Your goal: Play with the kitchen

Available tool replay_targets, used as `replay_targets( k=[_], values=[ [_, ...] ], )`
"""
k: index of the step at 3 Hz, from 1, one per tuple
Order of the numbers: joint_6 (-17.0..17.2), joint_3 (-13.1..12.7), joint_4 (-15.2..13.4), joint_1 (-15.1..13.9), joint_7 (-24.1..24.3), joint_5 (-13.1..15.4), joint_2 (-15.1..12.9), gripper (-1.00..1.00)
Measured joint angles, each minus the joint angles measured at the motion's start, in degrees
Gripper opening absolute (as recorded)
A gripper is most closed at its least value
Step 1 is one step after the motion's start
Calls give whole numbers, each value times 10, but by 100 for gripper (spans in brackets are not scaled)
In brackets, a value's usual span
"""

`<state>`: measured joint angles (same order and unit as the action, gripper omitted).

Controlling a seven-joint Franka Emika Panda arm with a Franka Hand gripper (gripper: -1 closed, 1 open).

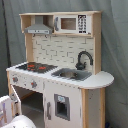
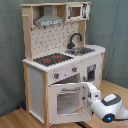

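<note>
The kitchen [image 1: 65, 50] [image 2: 55, 40] stands upright in both exterior views, pale wood with white panels. It has a red-ringed black hob [image 1: 36, 66] [image 2: 52, 59], a black faucet [image 1: 84, 59] [image 2: 75, 40] and a steel sink [image 1: 72, 75] [image 2: 82, 50]. Its windowed oven door [image 2: 65, 100] is swung partly open. My gripper [image 2: 91, 92] is at the door's free edge, in the second exterior view's lower right. The white arm [image 2: 107, 106] reaches in from the right behind it. In the first exterior view only part of the white arm [image 1: 20, 121] shows at the bottom left.
A grey hood [image 1: 39, 29] [image 2: 49, 21] and a microwave [image 1: 70, 23] sit up top. A second white door with a dark panel [image 1: 61, 106] [image 2: 91, 71] is shut under the sink. A grey-green curtain [image 2: 112, 30] hangs behind. The kitchen rests on a wooden surface [image 2: 15, 119].
</note>
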<state>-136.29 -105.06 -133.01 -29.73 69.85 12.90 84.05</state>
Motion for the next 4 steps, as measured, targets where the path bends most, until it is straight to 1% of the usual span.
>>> replay_targets(
  k=[1, 2, 3, 4],
  values=[
    [-39, 0, -3, -41, -14, 0, 0, 100],
    [-73, 1, -22, -77, -35, 0, 0, 100],
    [-101, 13, -22, -115, -68, 0, 0, 100],
    [-131, 20, -22, -159, -89, 0, 0, 100]
  ],
)
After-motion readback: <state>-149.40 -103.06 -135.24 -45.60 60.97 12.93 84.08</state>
